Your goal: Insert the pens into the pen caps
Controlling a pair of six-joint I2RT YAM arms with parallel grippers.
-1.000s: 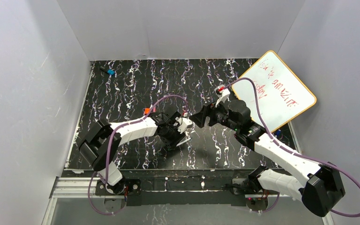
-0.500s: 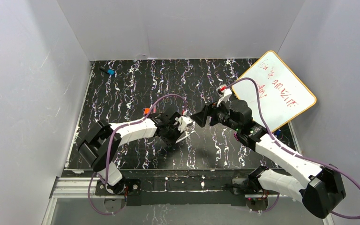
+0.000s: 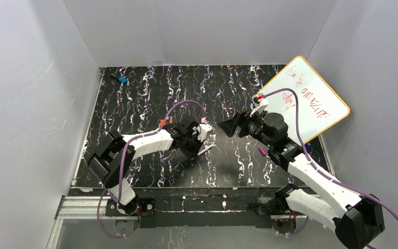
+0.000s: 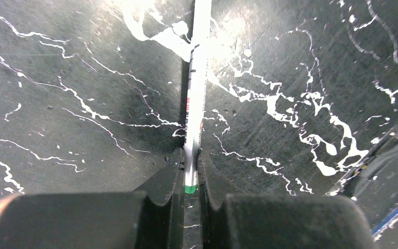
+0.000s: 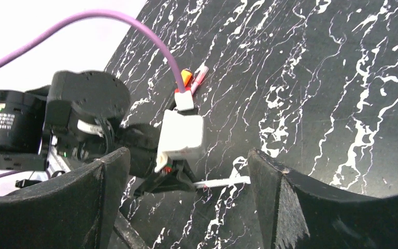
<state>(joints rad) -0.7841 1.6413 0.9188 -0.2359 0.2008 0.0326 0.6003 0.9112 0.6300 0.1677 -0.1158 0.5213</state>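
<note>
Black white-veined table (image 3: 150,88), white walls around. Left gripper (image 4: 189,162) — jaws now clamped on the white-grey pen (image 4: 197,93) near the table's middle, where a second ago they stood apart; the pen looks secured for passing to the right gripper. Right gripper (image 3: 228,126) — spread wide, empty, drawn slightly back toward the right edge. Orange cap (image 5: 186,78) and pinkish cap (image 5: 200,75) lie together just beyond the left wrist, not yet fitted.

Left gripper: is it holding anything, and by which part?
The left gripper is shut on the white pen, pinching it close to its green-marked end; the rest of the barrel sticks out ahead. The right gripper is open and empty.
</note>
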